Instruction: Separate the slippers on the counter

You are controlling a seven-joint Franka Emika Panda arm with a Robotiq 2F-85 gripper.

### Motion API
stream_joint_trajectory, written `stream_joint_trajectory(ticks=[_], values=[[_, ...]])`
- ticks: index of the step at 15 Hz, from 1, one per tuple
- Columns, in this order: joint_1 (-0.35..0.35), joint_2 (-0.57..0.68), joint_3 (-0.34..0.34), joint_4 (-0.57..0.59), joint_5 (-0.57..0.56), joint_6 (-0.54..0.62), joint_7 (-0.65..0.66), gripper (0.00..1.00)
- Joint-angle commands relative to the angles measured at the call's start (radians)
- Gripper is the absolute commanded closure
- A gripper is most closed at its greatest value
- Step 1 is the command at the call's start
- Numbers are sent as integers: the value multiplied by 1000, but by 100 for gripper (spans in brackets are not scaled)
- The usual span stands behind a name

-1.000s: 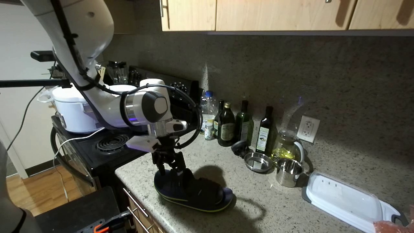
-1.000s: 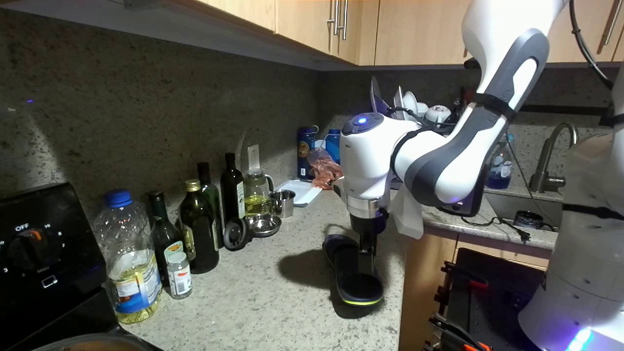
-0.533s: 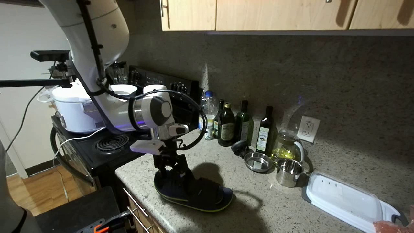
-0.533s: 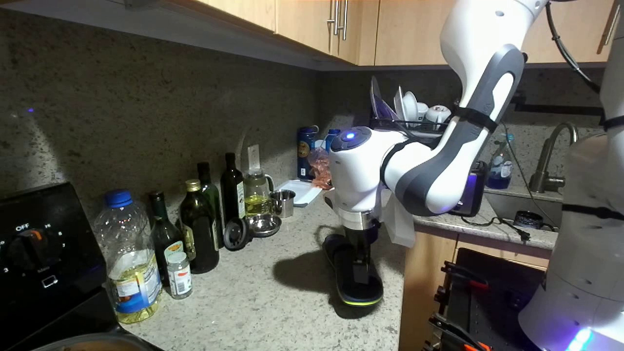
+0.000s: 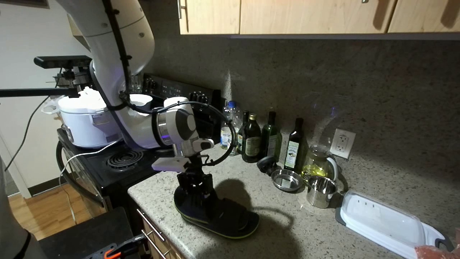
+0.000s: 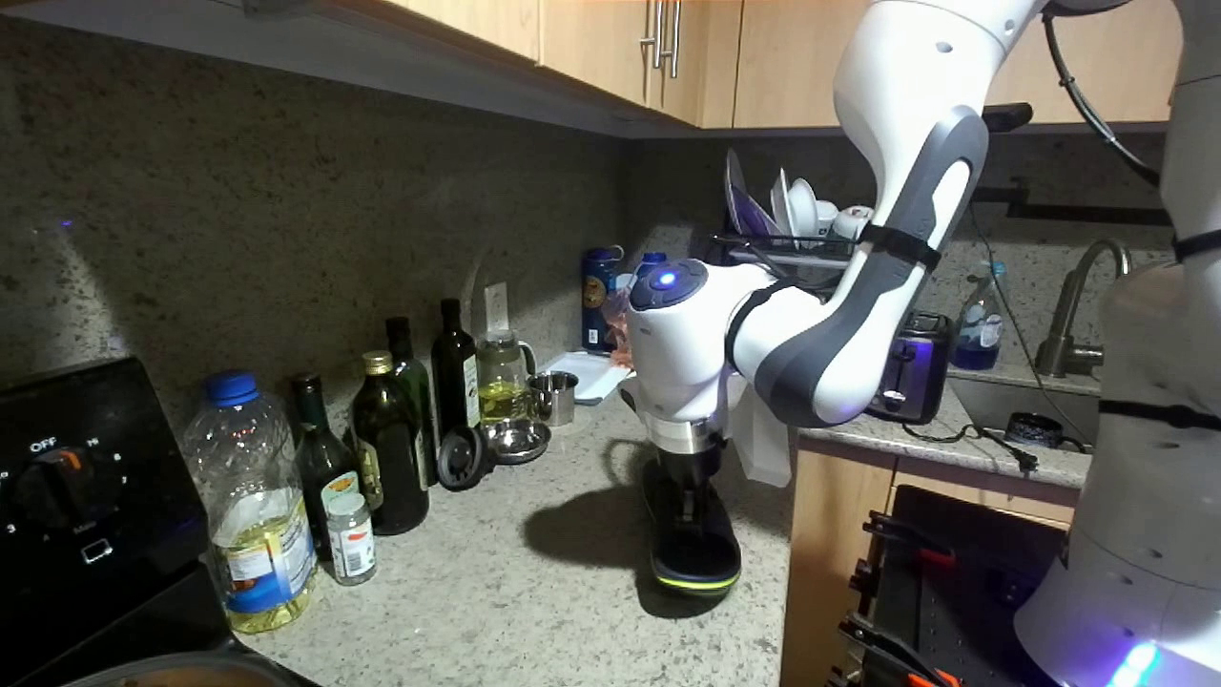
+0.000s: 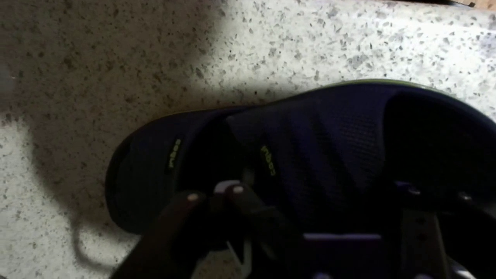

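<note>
Two dark navy slippers lie stacked, one partly on top of the other, near the front edge of the speckled counter (image 6: 496, 582). In the wrist view the upper slipper (image 7: 333, 128) covers the right part of the lower slipper (image 7: 147, 166), whose strap shows at the left. Both straps carry small yellow lettering. My gripper (image 6: 687, 520) points down at the upper slipper, its fingers reaching about the strap. Black fingers against dark rubber make it hard to see whether they press on it. The fingertips are mostly hidden in shadow.
Several bottles (image 5: 252, 140) line the backsplash, with a steel bowl (image 5: 286, 180), a steel cup (image 5: 321, 192) and an oil jug (image 6: 503, 391) beside them. A white lidded container (image 5: 384, 219) lies farther along. The black stove (image 5: 125, 158) adjoins the counter.
My gripper has come down and shifted slightly along the slippers, and its jaws look closer together. The slippers have slid and turned a little in the last half second.
</note>
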Motion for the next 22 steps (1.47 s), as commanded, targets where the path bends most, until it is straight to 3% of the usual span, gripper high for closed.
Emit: stream_joint_trajectory(ticks=[1, 5, 8, 13, 22], values=[[29, 1, -20, 21, -33, -2, 64, 69], [29, -51, -4, 11, 42, 0, 48, 99], [13, -97, 9, 2, 211, 14, -33, 100], [-26, -186, 0, 12, 605, -1, -273, 100], [-38, -309, -50, 3, 1053, 2, -553, 100]])
